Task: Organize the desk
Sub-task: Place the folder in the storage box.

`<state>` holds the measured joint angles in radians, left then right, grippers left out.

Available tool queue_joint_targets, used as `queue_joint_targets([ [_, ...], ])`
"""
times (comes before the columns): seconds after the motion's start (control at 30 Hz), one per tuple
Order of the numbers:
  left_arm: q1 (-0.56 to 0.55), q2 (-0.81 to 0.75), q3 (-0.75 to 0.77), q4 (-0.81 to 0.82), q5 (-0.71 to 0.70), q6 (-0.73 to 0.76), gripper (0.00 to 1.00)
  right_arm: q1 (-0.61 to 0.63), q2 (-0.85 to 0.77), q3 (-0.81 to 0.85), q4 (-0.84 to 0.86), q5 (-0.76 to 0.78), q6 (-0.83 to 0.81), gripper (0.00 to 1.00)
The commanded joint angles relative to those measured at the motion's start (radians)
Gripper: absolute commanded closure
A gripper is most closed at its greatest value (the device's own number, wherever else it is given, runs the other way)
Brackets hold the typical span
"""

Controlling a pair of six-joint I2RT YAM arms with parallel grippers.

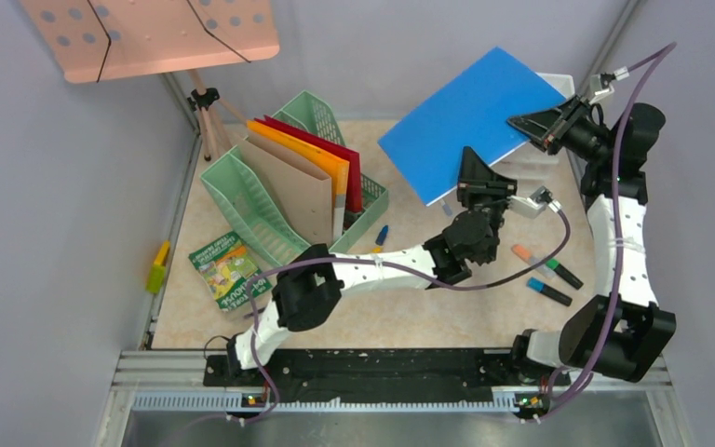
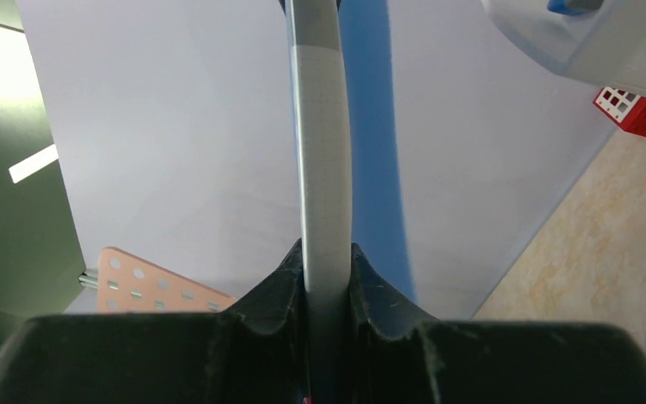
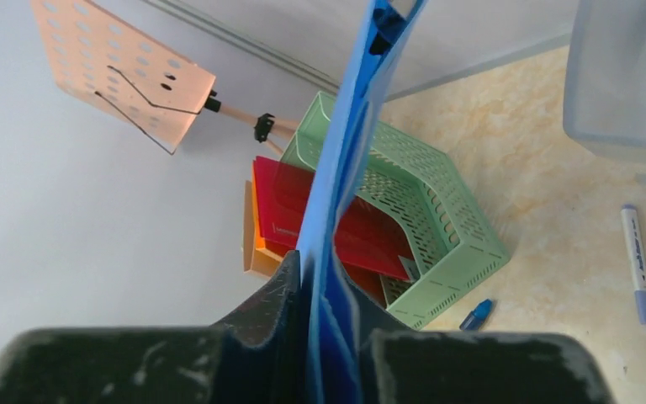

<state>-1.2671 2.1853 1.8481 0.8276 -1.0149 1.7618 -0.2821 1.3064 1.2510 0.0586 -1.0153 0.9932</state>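
1. Grey panel walls (image 1: 74, 186), smooth and matte, close in the scene on three sides.
2. The tabletop (image 1: 484, 307) fills the middle of the top view. It is flat, squarish and beige with a marble pattern, and a black-and-silver rail (image 1: 382, 368) runs along it at 6 o'clock.
3. A pink perforated plate (image 1: 149, 37) on a tripod stands at 11 o'clock.
4. A stiff blue folder (image 1: 470, 121) (its edge looks grey in the left wrist view) hangs tilted above the tabletop at 1 o'clock. The left gripper (image 2: 326, 269) is clamped on its lower edge, and the right gripper (image 3: 315, 278) is pinched tight on its right edge.
5. Mint-green lattice plastic file racks (image 1: 242, 200) at 10 o'clock hold brown, orange and red folders (image 1: 298, 186).
6. A glossy green booklet (image 1: 228, 270) lies flat at 8 o'clock.
7. Slim markers (image 1: 549, 291) lie at 4 o'clock.
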Motion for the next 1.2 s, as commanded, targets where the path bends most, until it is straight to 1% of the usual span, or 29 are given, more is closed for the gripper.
queue_joint_targets([
  [0.0, -0.044, -0.031, 0.003, 0.089, 0.058, 0.018, 1.0, 0.01, -0.01, -0.027, 0.092, 0.0, -0.046, 1.0],
  [0.07, -0.05, -0.045, -0.011, 0.068, 0.046, -0.006, 0.99, 0.007, -0.01, -0.02, 0.097, 0.001, -0.05, 1.0],
  [0.1, -0.053, -0.053, -0.02, 0.049, 0.038, -0.024, 0.94, 0.003, -0.011, -0.016, 0.1, 0.001, -0.05, 1.0],
  [0.13, -0.056, -0.066, -0.029, 0.026, 0.029, -0.048, 0.87, -0.003, -0.013, -0.01, 0.104, 0.0, -0.05, 1.0],
  [0.23, -0.065, -0.108, -0.066, -0.057, 0.009, -0.143, 0.62, -0.028, -0.012, 0.016, 0.121, 0.0, -0.045, 1.0],
  [0.27, -0.068, -0.125, -0.079, -0.091, 0.007, -0.177, 0.56, -0.036, -0.009, 0.029, 0.124, 0.001, -0.045, 1.0],
  [0.33, -0.073, -0.162, -0.098, -0.172, -0.004, -0.265, 0.47, -0.058, -0.006, 0.055, 0.128, 0.004, -0.045, 1.0],
  [0.4, -0.078, -0.212, -0.111, -0.303, -0.008, -0.386, 0.3, -0.075, 0.002, 0.084, 0.137, 0.008, -0.042, 1.0],
  [0.43, -0.08, -0.235, -0.112, -0.38, -0.007, -0.453, 0.24, -0.084, 0.005, 0.1, 0.139, 0.009, -0.044, 1.0],
  [0.47, -0.082, -0.255, -0.108, -0.467, -0.001, -0.557, 0.19, -0.092, 0.012, 0.119, 0.14, 0.012, -0.043, 1.0],
  [0.5, -0.083, -0.277, -0.102, -0.549, 0.009, -0.639, 0.17, -0.099, 0.018, 0.134, 0.142, 0.015, -0.044, 1.0],
  [0.53, -0.083, -0.301, -0.096, -0.675, 0.027, -0.72, 0.16, -0.103, 0.023, 0.158, 0.144, 0.014, -0.047, 1.0],
  [0.67, -0.079, -0.414, -0.052, -1.026, 0.164, -1.022, 0.13, -0.106, 0.038, 0.219, 0.101, 0.016, -0.119, 1.0],
  [0.77, -0.055, -0.483, 0.024, -1.254, 0.314, -1.198, 0.13, -0.107, 0.036, 0.241, 0.059, 0.014, -0.189, 1.0],
  [0.83, -0.019, -0.519, 0.081, -1.387, 0.448, -1.29, 0.13, -0.106, 0.034, 0.251, 0.027, 0.018, -0.238, 1.0],
  [0.87, 0.005, -0.535, 0.107, -1.434, 0.534, -1.324, 0.13, -0.107, 0.03, 0.254, 0.01, 0.023, -0.26, 1.0],
  [1.03, 0.183, -0.592, 0.215, -1.581, 0.807, -1.483, 0.13, -0.106, 0.009, 0.231, 0.006, -0.015, -0.315, 1.0],
  [1.1, 0.256, -0.603, 0.252, -1.599, 0.877, -1.514, 0.12, -0.104, -0.015, 0.188, 0.087, -0.094, -0.288, 1.0],
  [1.17, 0.331, -0.605, 0.282, -1.605, 0.957, -1.541, 0.12, -0.099, -0.035, 0.132, 0.242, -0.176, -0.212, 1.0],
])
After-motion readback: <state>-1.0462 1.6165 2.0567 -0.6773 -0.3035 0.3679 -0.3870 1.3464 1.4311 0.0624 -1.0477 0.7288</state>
